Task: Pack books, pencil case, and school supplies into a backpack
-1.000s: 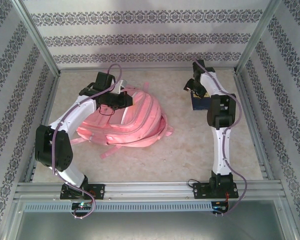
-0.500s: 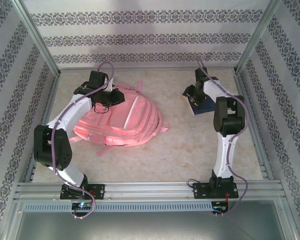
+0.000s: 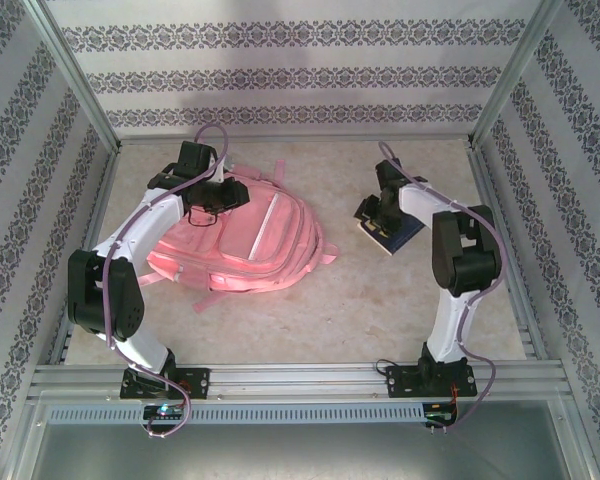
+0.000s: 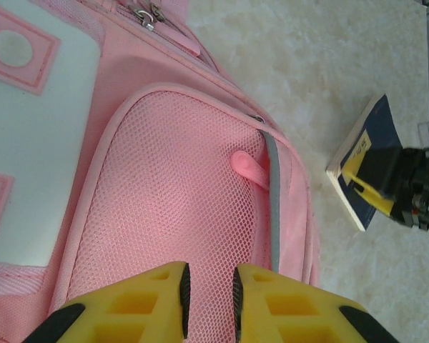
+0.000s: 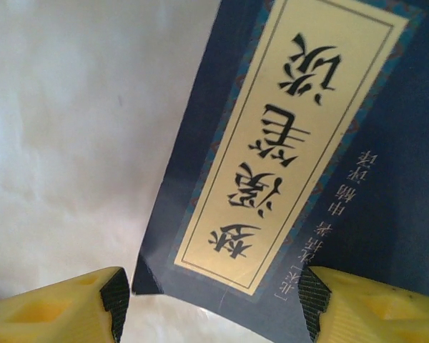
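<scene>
Right of the pink backpack [image 3: 250, 245] on the worktop [image 3: 380, 310], the right fingers [image 5: 50, 311] stand wide apart astride one corner of the navy book [image 5: 386, 179], so closing there may twist it away, while the left fingers [image 4: 150, 307], barely parted over the mesh pocket [image 4: 171, 200], hold nothing.

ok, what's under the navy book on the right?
Around the navy book, pale tabletop shows. From the left wrist view its cream page edge is visible below the cover. Directly beneath is covered: can't tell whether anything lies there or whether it rests flat.
</scene>
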